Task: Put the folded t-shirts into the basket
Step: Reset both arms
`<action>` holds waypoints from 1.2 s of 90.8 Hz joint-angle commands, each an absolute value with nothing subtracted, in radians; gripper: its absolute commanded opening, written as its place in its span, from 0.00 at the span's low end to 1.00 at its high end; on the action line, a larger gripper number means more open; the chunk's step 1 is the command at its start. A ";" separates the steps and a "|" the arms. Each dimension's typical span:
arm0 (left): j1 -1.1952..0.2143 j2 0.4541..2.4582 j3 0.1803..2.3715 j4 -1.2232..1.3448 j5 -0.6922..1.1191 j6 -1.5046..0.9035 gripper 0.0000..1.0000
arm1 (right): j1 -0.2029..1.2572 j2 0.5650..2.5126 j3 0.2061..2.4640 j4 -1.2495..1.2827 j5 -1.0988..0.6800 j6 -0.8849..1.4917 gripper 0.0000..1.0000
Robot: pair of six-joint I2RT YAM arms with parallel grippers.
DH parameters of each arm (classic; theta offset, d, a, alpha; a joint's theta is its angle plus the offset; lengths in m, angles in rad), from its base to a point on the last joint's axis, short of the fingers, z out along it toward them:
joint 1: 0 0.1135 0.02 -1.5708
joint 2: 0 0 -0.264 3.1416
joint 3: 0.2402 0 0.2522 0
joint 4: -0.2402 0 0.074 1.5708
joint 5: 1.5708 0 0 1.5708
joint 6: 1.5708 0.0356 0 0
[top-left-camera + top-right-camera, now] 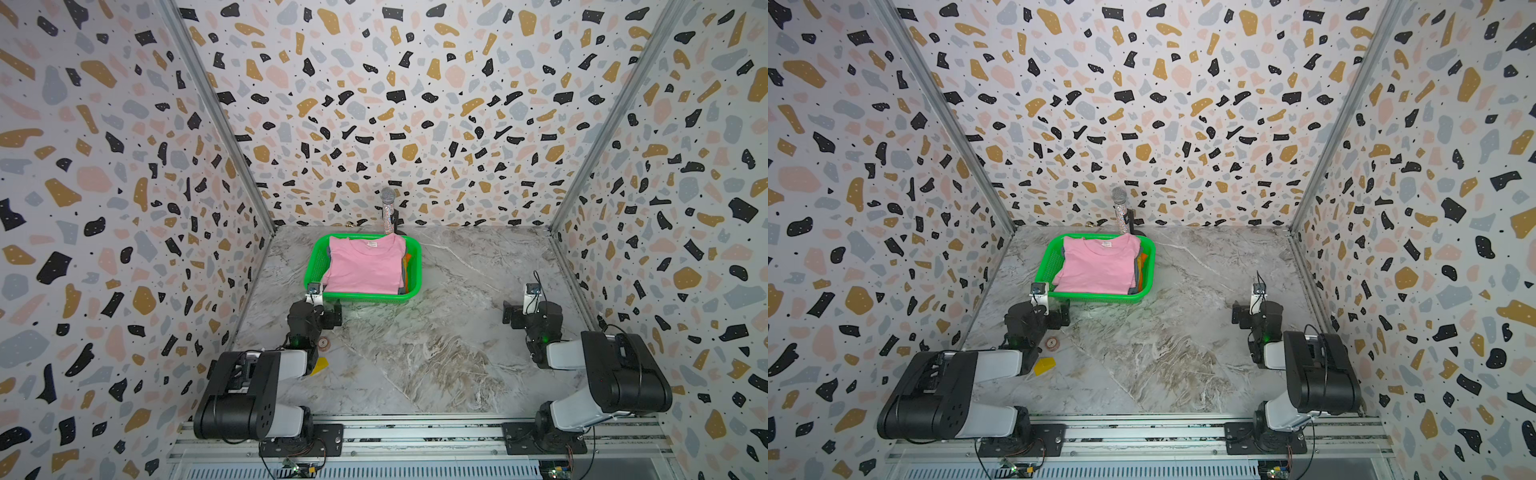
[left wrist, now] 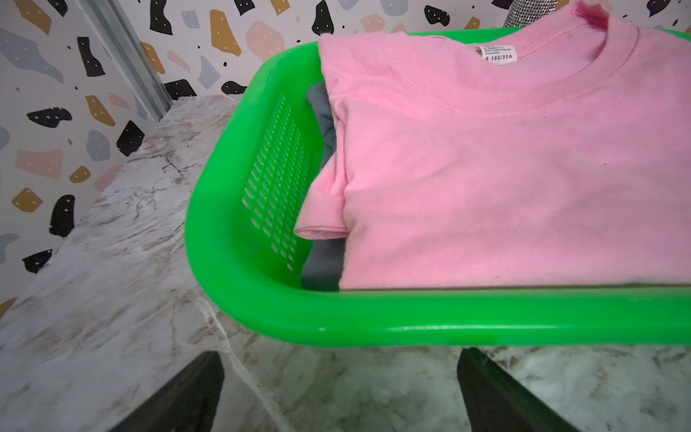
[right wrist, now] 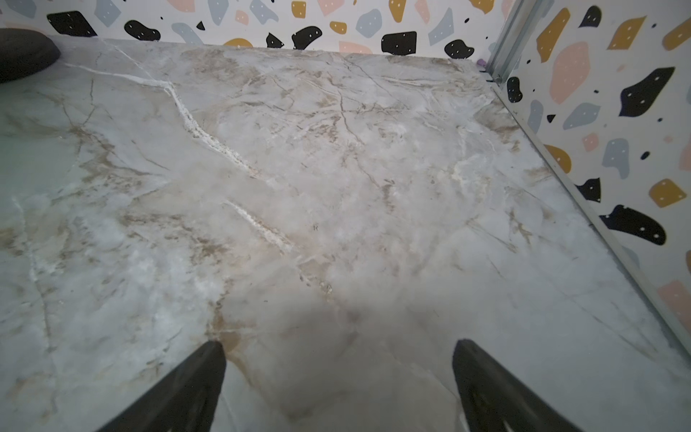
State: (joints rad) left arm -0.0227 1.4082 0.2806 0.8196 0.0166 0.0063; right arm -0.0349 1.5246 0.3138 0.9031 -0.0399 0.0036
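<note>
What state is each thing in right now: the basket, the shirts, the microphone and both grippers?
Basket: upright on the table, filled with shirts.
Pink shirt: folded, top of the pile.
Grey shirt: underneath the pink, edge showing.
Orange shirt: in the basket, edge showing.
Microphone: standing upright behind the basket.
Left gripper: open, empty.
Right gripper: open, empty.

On the pink t-shirt [image 2: 504, 168] before my left wrist, the white neck label [image 2: 499, 55] reads "S 160/80A"; its finer print is illegible.

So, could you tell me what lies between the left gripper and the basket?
Only bare marble table, shown in the left wrist view.
</note>
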 commanded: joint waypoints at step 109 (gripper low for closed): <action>-0.028 1.407 0.309 0.836 0.014 0.000 1.00 | -0.030 1.509 0.338 0.905 -0.048 0.007 1.00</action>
